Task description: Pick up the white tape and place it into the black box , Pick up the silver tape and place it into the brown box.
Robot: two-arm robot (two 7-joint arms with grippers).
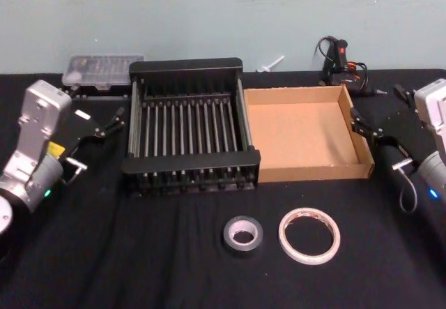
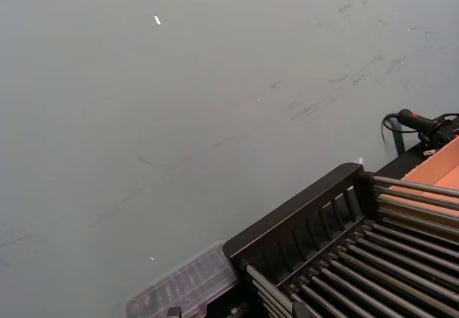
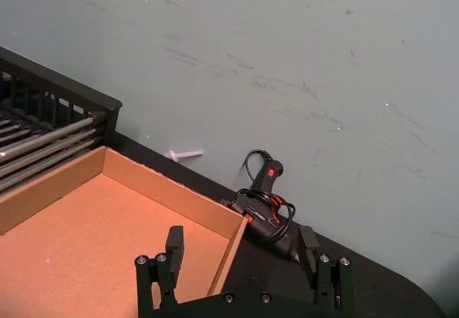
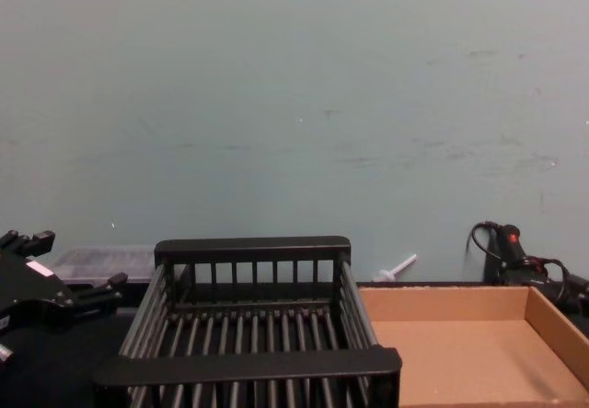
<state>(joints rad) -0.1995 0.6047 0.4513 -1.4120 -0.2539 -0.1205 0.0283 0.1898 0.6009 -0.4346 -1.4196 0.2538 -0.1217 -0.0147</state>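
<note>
Head view: the white tape (image 1: pixel 309 235) and silver tape (image 1: pixel 243 234) lie flat side by side on the desk (image 1: pixel 139 253), near the robot, in front of the black box (image 1: pixel 189 124) and brown box (image 1: pixel 305 133). Both are well apart from the left gripper (image 1: pixel 113 122) and right gripper (image 1: pixel 359 123), which hang open and empty at the boxes' outer sides.

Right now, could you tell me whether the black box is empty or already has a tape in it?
Empty: the black box shows only bare slats, and the white tape lies on the table in front.
</note>
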